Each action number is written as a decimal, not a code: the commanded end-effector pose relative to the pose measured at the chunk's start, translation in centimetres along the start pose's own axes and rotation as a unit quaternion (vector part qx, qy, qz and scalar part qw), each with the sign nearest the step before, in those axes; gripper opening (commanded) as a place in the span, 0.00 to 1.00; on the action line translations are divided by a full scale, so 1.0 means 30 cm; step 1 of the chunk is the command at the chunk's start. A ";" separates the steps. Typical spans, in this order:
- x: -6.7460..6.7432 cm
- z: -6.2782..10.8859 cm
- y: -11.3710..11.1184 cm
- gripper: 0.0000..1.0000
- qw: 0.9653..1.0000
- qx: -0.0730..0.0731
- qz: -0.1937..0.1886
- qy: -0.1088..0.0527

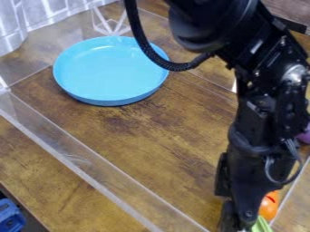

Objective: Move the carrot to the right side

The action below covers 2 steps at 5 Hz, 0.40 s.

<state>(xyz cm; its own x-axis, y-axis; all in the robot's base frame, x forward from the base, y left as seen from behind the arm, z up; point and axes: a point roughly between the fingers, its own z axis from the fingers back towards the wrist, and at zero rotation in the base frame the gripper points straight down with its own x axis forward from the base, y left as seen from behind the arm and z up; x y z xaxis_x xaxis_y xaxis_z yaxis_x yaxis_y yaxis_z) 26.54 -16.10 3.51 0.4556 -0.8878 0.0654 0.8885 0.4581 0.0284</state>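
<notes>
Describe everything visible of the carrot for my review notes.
The carrot shows only in part, at the lower right, partly hidden by the gripper. Its visible body is orange and rounded, with a smooth-looking surface and a bright highlight; a light green top lies below it, toward the bottom edge of the picture. It looks like a toy lying on its side. The gripper is right against it in the view, but whether they touch or it is gripped cannot be told.

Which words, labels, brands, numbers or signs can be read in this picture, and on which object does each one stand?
No text can be read: none on the blue plate, none on the visible part of the carrot.
The robot arm shows only small pale marks, too blurred to read.
</notes>
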 end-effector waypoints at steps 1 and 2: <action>0.013 0.044 0.078 0.00 0.999 0.028 0.011 -0.032; 0.013 0.011 0.124 0.00 0.999 0.035 0.020 -0.035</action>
<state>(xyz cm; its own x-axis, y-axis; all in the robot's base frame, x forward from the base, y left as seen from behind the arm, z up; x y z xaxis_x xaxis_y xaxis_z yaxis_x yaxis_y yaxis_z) 28.53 -15.12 2.69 0.4732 -0.8765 0.0879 0.8762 0.4787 0.0558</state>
